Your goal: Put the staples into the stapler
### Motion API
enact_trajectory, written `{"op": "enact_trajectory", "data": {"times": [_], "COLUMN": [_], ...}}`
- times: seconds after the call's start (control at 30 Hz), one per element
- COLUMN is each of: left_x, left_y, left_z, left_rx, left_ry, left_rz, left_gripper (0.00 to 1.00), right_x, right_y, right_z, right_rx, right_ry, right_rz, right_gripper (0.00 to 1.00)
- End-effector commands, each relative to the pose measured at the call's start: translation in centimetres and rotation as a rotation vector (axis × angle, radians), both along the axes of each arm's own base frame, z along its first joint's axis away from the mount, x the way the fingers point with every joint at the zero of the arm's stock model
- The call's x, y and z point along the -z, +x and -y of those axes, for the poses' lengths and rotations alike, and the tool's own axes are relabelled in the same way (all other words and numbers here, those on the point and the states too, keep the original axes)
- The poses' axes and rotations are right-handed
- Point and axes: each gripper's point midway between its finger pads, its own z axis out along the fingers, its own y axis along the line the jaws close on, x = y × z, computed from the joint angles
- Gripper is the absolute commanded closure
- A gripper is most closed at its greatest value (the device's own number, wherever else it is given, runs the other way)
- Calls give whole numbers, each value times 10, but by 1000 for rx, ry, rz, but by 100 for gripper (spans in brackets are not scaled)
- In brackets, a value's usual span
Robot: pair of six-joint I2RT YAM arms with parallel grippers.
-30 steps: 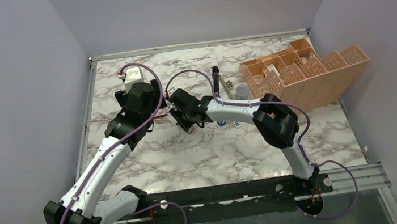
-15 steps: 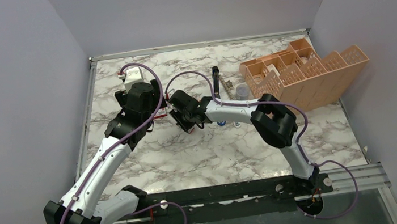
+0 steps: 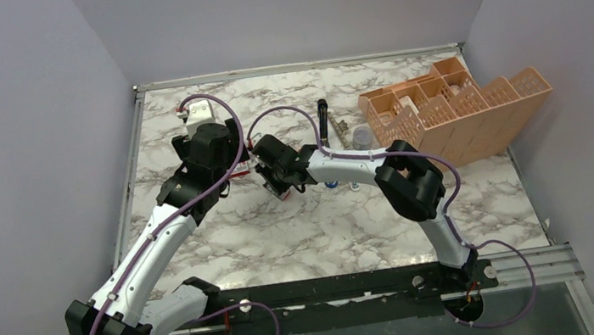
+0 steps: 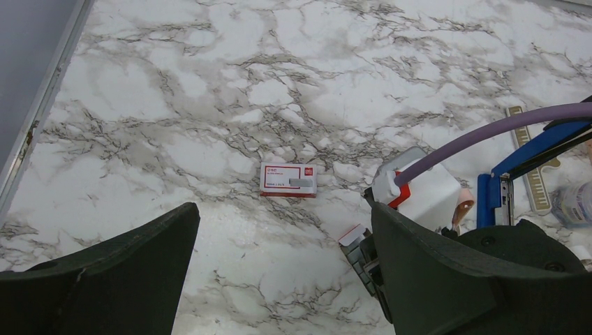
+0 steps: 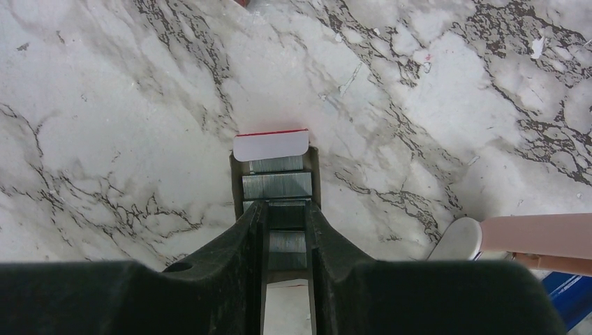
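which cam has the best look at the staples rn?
Right wrist: staples lie as strips in their tray, right gripper pinching one. Top external hides them under the right gripper; left wrist shows only the tray's end.

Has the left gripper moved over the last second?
No. In the top view the left gripper stays at the same spot relative to the table's left rail, jaws wide open.
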Motion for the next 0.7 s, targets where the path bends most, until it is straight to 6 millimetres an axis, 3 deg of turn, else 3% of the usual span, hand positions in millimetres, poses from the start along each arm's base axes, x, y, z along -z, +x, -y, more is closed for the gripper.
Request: {"op": "enact_trajectory", "data": {"times": [0.0, 0.3, 0.47, 0.67], "left_x": [-3, -3, -2, -2], "left_y": [1, 1, 0, 0], "left_z": [-4, -3, -2, -2], "left_rx": [-14, -12, -10, -8], "left_ry": [4, -2, -8, -11], "left_rz": [15, 15, 14, 13], "left_gripper": [7, 7, 7, 7], "right_x": [-23, -53, -54, -41], "right_y": [10, 9, -1, -30], "right_z": [-8, -4, 8, 44], "right_rx": [24, 51, 59, 58], "right_ry": [42, 109, 100, 38], "right_rz": [60, 99, 74, 12], "right_gripper": [73, 73, 73, 73]}}
